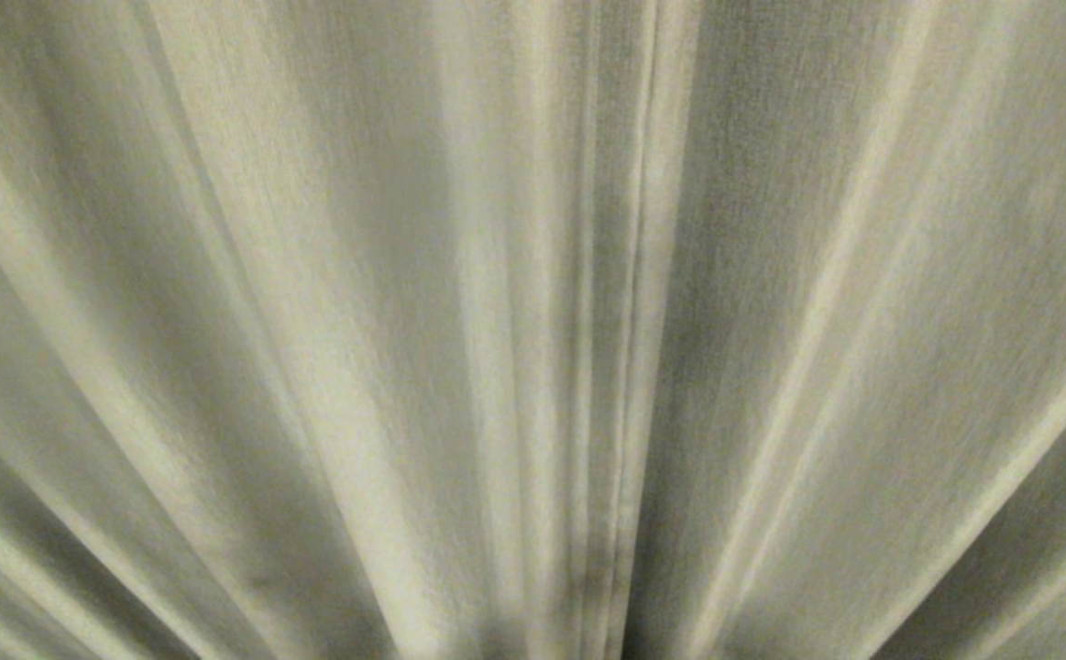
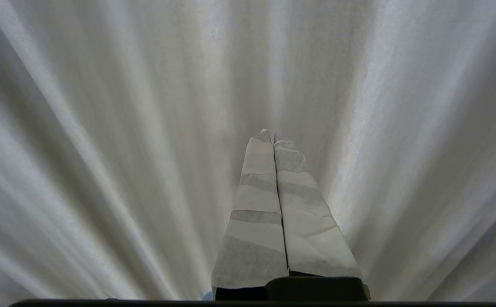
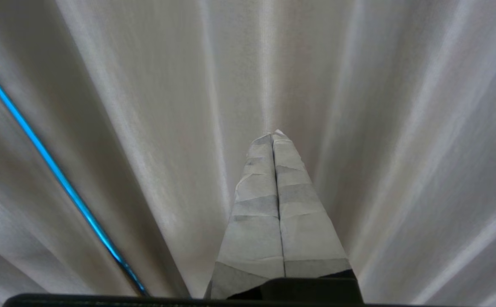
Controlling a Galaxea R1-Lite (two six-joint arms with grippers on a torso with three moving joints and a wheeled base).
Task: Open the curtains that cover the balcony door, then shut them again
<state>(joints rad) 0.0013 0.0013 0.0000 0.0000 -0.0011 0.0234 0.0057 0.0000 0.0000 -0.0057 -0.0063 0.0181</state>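
Note:
Beige-grey pleated curtains (image 1: 358, 321) fill the whole head view, drawn together, with two panel edges meeting in a seam (image 1: 638, 321) near the middle. The balcony door is hidden behind them. Neither arm shows in the head view. In the left wrist view my left gripper (image 2: 272, 135) is shut, its tape-wrapped fingers (image 2: 256, 200) pressed together with nothing between them, pointing at the curtains (image 2: 102, 128) close ahead. In the right wrist view my right gripper (image 3: 274, 134) is shut and empty too, facing the curtains (image 3: 380, 128).
A thin bright blue line (image 3: 47, 157) runs slantwise between two folds in the right wrist view. Fabric folds take up everything else in all three views.

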